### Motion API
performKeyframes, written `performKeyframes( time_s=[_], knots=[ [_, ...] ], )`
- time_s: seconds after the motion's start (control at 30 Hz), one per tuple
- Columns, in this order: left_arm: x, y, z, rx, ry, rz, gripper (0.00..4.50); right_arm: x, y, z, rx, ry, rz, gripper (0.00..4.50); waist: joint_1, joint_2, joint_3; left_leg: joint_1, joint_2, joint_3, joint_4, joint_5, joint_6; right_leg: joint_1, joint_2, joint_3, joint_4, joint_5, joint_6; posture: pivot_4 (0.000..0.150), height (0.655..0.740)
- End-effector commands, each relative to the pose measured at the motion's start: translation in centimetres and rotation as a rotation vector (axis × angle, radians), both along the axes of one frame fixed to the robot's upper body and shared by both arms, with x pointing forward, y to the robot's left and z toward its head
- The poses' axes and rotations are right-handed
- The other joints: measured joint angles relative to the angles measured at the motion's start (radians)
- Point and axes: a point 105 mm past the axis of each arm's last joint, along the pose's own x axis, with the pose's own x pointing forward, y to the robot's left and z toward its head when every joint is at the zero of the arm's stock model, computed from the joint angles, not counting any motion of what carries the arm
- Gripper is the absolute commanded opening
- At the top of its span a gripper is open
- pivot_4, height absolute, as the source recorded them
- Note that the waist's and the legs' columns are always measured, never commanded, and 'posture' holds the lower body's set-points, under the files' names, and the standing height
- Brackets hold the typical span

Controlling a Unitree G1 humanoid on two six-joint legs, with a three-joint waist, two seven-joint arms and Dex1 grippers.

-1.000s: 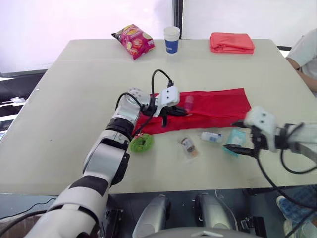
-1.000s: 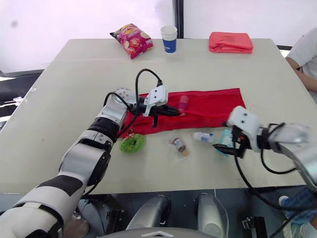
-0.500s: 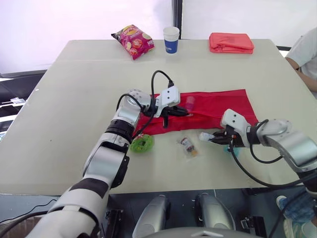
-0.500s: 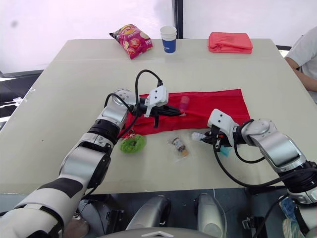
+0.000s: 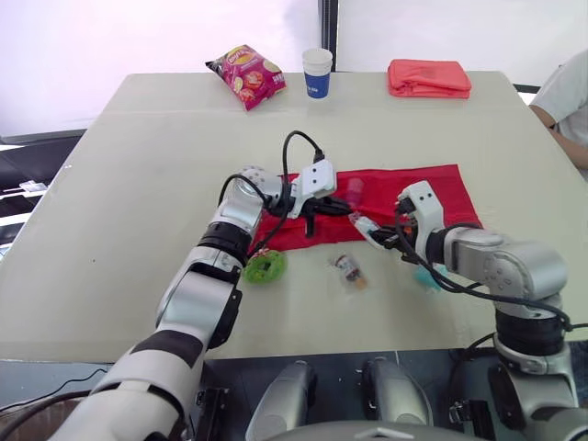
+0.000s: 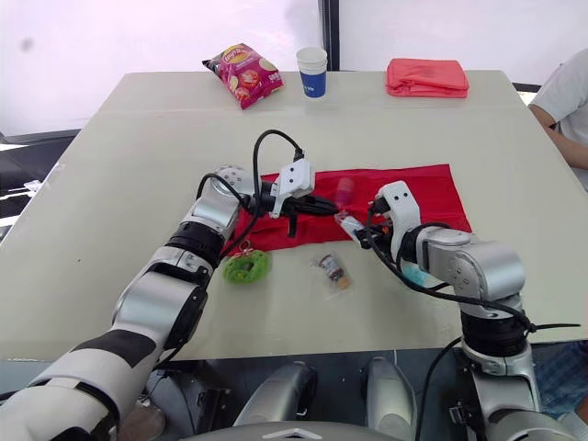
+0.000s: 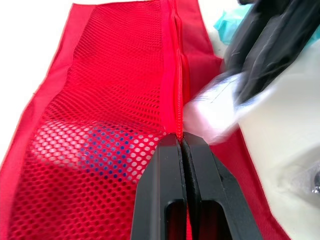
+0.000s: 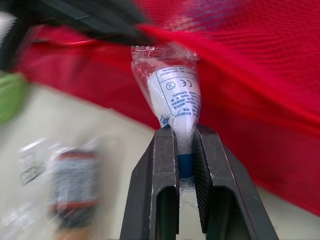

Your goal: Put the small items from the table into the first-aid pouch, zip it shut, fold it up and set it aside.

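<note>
— Left gripper (image 7: 182,143)?
— Pinches the zipper seam of the red first-aid pouch (image 5: 418,191), spread flat on the table (image 5: 138,165).
— And the right gripper (image 8: 184,131)?
— Clamps a wrapped white tube (image 8: 176,92) over the pouch's near edge, with a green item (image 5: 264,266) and a clear packet (image 5: 349,272) lying just beside.

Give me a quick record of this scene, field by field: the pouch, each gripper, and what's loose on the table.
pouch: red mesh pouch, unfolded flat on the table
left gripper: shut on the pouch's zip edge
right gripper: shut on a wrapped white tube, held at the pouch's near edge
loose items: green item, clear packet, teal packet
far edge: chips bag, paper cup, folded red cloth
</note>
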Motion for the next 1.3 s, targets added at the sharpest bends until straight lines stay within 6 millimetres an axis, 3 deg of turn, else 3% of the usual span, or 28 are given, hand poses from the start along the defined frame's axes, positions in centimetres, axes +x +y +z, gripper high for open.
performKeyframes(
  time_s=[0.03, 0.3, 0.57, 0.83, 0.93, 1.07, 1.3],
  knots=[
    [-0.1, -0.8, 1.8, -0.045, -0.054, -0.028, 0.00, 0.7, -0.2, 1.6, 0.021, -0.060, -0.069, 0.05, -0.001, 0.000, 0.000, 0.000, 0.000, 0.000, 0.000, 0.000, 0.000, 0.000, 0.000, 0.000, 0.000, 0.000, 0.000, 0.150, 0.7400],
    [0.0, -0.6, 1.6, -0.048, -0.047, -0.011, 0.00, 0.0, -1.3, 2.6, 0.086, -0.064, -0.169, 0.05, -0.002, 0.000, 0.000, 0.000, 0.000, 0.000, 0.000, 0.000, 0.000, -0.001, 0.000, 0.000, 0.000, 0.000, 0.000, 0.150, 0.7400],
    [0.0, -0.6, 1.4, -0.044, -0.039, -0.010, 0.00, -0.2, -2.4, 2.1, 0.091, -0.041, -0.278, 0.05, -0.006, 0.000, 0.000, 0.000, 0.000, 0.000, -0.001, 0.000, 0.000, -0.001, 0.000, 0.001, 0.000, 0.000, 0.000, 0.150, 0.7400],
    [-0.3, -0.8, 1.2, -0.037, -0.032, -0.026, 0.00, 1.5, -1.0, 1.3, 0.114, -0.040, -0.334, 0.05, -0.024, 0.001, 0.000, 0.000, 0.000, 0.000, -0.002, 0.000, 0.000, -0.001, 0.000, 0.001, 0.001, 0.000, 0.000, 0.150, 0.7400],
    [-0.3, -0.8, 1.1, -0.034, -0.031, -0.027, 0.00, 1.9, 0.4, 1.7, 0.124, -0.068, -0.262, 0.05, -0.026, 0.001, -0.001, 0.000, 0.000, 0.000, -0.002, 0.000, -0.001, -0.002, 0.000, 0.001, 0.001, 0.000, 0.000, 0.150, 0.7400],
    [-0.1, -0.6, 1.1, -0.032, -0.034, -0.017, 0.00, 0.1, 2.9, 2.3, 0.150, -0.067, -0.068, 0.05, -0.027, 0.001, -0.001, 0.000, 0.000, 0.000, -0.002, 0.000, -0.001, -0.002, 0.000, 0.001, 0.001, 0.000, 0.000, 0.150, 0.7400],
    [0.1, -0.3, 1.0, -0.030, -0.030, 0.003, 0.00, -0.7, 1.0, 2.3, 0.140, -0.068, -0.129, 0.05, -0.025, 0.001, -0.001, 0.000, 0.000, 0.000, -0.002, 0.000, -0.001, -0.002, 0.000, 0.001, 0.001, 0.000, 0.000, 0.150, 0.7400]
  ],
)
